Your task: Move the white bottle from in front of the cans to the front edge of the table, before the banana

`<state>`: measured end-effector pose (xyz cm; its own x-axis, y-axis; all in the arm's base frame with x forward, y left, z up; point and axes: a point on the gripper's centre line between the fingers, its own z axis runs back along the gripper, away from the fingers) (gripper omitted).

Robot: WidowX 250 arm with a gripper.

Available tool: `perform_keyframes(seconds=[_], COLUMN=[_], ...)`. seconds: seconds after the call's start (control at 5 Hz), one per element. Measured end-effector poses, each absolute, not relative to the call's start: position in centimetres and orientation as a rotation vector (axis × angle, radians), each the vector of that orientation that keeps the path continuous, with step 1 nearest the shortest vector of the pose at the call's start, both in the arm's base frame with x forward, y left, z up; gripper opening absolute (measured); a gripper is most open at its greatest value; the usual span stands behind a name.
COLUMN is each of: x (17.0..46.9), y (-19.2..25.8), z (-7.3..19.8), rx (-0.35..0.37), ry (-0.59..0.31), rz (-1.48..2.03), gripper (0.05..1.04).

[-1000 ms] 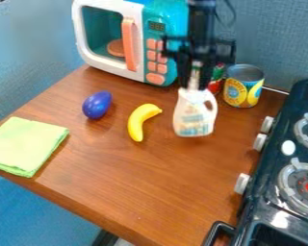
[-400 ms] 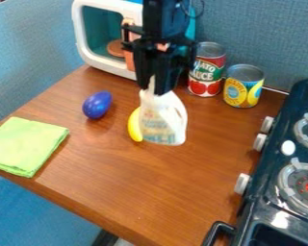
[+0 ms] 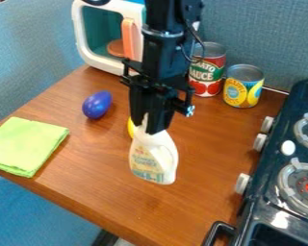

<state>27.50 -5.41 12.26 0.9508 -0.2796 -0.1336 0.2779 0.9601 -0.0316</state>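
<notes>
Your gripper [image 3: 147, 126] is closed on the neck of a white bottle [image 3: 153, 156], which hangs at a slight tilt over the middle of the brown surface [image 3: 118, 202], in front of a partly hidden yellow banana [image 3: 131, 128]. A purple egg-shaped toy [image 3: 96, 104] and a folded green cloth [image 3: 27, 144] lie to one side; a red-and-green can [image 3: 207, 74] and a yellow-labeled can [image 3: 244, 87] stand behind, toward the black toy stove [image 3: 282, 197]. The grasp looks complete, and you appear to be at the carrying step, with the bottle not yet released. Whether its base clears the wood cannot be told from this angle. The next move calls for you to keep the hold firm and the bottle clear of the banana, then bring it upright before any lowering. Let go only once the base sits flat; released at this lean, it could topple.
</notes>
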Motion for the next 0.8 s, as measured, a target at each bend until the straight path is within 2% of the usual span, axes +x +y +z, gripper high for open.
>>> perform_keyframes(seconds=[0.4,0.8], x=[27.1,26.4], y=[-6.9,-7.4], z=[11.1,9.2], rx=[-0.014,0.014], ry=[0.183,0.214], rz=[-0.339,-0.384], gripper=[0.384,0.384])
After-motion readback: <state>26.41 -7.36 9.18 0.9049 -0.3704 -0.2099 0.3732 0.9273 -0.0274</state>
